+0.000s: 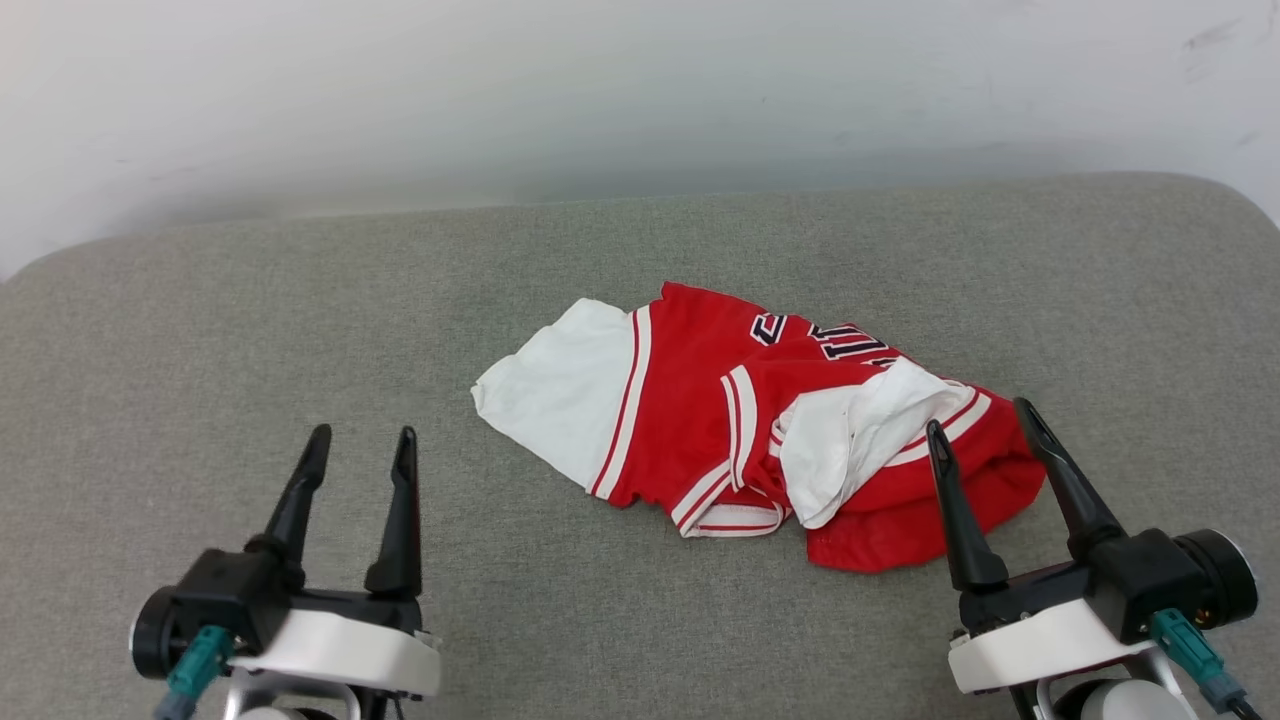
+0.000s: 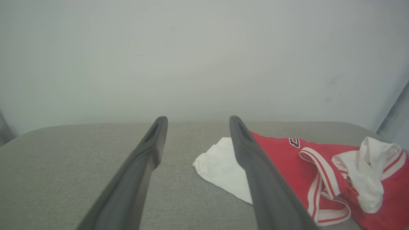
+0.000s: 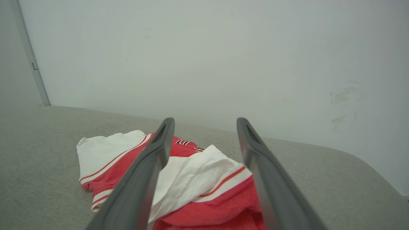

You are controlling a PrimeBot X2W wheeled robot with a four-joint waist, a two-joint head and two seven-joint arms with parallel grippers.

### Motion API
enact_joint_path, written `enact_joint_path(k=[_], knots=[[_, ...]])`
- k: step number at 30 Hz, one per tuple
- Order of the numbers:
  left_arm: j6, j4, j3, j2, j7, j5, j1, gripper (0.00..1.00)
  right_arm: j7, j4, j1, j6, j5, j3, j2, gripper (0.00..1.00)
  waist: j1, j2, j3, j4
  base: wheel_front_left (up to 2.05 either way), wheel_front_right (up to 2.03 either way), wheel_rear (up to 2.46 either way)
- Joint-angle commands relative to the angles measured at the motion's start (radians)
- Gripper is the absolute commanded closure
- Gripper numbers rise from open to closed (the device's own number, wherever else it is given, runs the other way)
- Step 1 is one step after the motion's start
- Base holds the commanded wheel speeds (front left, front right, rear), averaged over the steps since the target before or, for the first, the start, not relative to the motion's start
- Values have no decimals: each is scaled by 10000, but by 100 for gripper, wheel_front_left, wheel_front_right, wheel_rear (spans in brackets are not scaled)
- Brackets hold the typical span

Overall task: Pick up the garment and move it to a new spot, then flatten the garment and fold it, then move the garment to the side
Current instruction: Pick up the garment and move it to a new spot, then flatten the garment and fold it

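Observation:
The garment is a red jersey with white sleeves and striped trim, lying crumpled on the grey cushioned surface, a little right of centre. One white sleeve spreads to its left; the other is bunched on top. Black lettering peeks out at its far edge. My left gripper is open at the lower left, well clear of the cloth. My right gripper is open over the garment's right end, holding nothing. In the left wrist view the garment lies to the right; in the right wrist view the garment sits between and below the fingers.
A pale wall rises right behind the grey surface, whose rounded back corners show at far left and far right. A thin vertical strip runs down the wall at the left of the right wrist view.

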Motion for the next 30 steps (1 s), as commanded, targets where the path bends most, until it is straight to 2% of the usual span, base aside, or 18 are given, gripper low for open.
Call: enact_joint_path(k=[1, 5, 15, 17, 19, 22, 25, 30], knots=[[-80, -118, 91, -151, -25, 174, 156, 0, -24, 1, 47, -7, -11, -29, 13, 0, 1, 0, 4, 4, 0, 0, 0], [-461, -197, 287, -637, -26, 685, 484, 0, -24, 90, 180, -7, 56, -96, 15, 0, 1, 0, -45, 67, 0, 0, 0], [-1244, 150, 672, -1308, -26, 1423, 295, 0, -18, 240, 198, -5, -469, -49, 15, 0, 1, 0, 122, 198, 0, 0, 0], [-1387, 237, 744, -1361, -26, 1515, 225, 0, 303, 311, 168, -7, -563, 138, 15, 0, 1, 0, 220, 257, 0, 0, 0], [-1489, 305, 808, -1462, -26, 1616, 184, 0, 967, 309, 61, -5, -712, 581, -60, 0, 1, 0, 302, 315, 0, 0, 0], [-1587, 306, 903, -1668, -26, 1746, 119, 0, 2401, 59, -157, -7, -408, 1361, -648, 0, 1, 0, 417, 413, 0, 0, 0], [-1661, 284, 1018, -1837, -26, 1857, 41, 0, 4279, -317, -408, -7, 180, 2100, -1369, 0, 1, 0, 525, 512, 0, 0, 0], [-1809, 362, 1054, -1999, -27, 2042, -49, 0, 7522, -1049, -742, -7, 1593, 2651, -2172, 0, 1, 0, 657, 778, 0, 0, 0]])
